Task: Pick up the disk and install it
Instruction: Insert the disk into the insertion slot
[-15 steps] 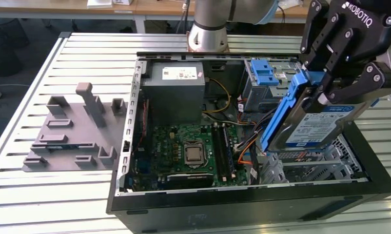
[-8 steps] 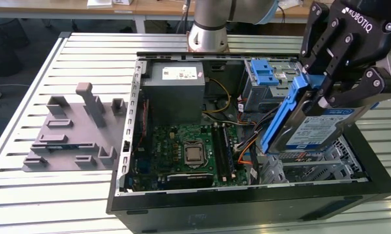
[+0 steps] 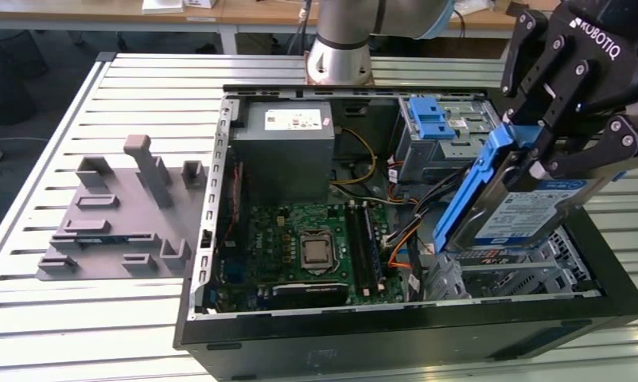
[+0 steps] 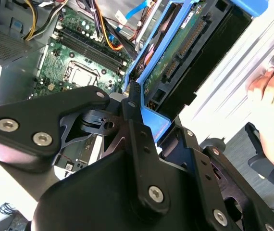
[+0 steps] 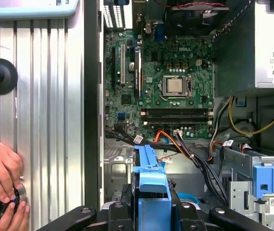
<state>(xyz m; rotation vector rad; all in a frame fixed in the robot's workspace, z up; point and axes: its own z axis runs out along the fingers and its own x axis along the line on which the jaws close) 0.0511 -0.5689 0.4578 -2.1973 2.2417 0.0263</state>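
Your claw (image 3: 534, 156) clamps the flat silver blue-bracketed hard disk (image 3: 531, 211) above the open black computer case (image 3: 404, 338): picked up, not yet installed.

Black gripper (image 3: 561, 163) with silver screw heads (image 4: 156, 194) on a silver-grey, blue-capped arm (image 3: 340, 36).

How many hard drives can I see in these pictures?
1. The disk is clamped in the claw, tilted over the open computer case at the exterior view's right. Another could sit hidden inside the silver cage.
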